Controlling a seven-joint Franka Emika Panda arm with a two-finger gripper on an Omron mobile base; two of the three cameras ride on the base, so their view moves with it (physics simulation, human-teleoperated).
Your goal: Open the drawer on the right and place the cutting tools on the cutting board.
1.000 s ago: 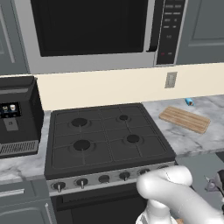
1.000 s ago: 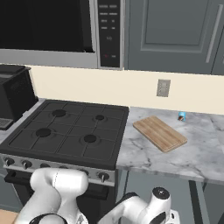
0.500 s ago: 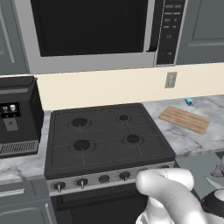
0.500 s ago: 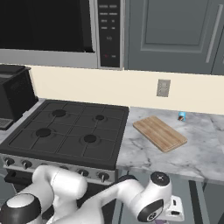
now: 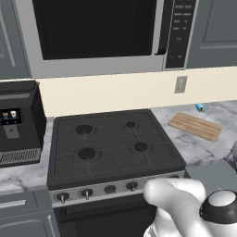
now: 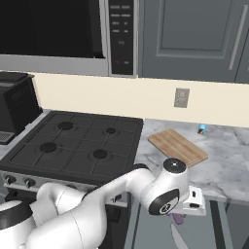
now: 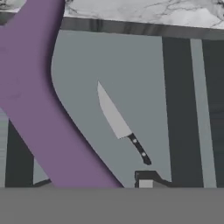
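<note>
The jaws' width cannot be told; a purple handle (image 7: 39,109) lies close before the hand and may be in its grip. The drawer (image 7: 131,87) stands open with a knife (image 7: 120,124) lying inside. Step in hand: picking out tools. Next, carry to the cutting board (image 6: 177,147) on the counter (image 6: 228,155).

A large purple object (image 7: 39,113) blocks the left of the drawer (image 7: 148,87). Bare drawer bottom surrounds the knife (image 7: 119,122). The cutting board (image 6: 177,147) lies unobstructed.
</note>
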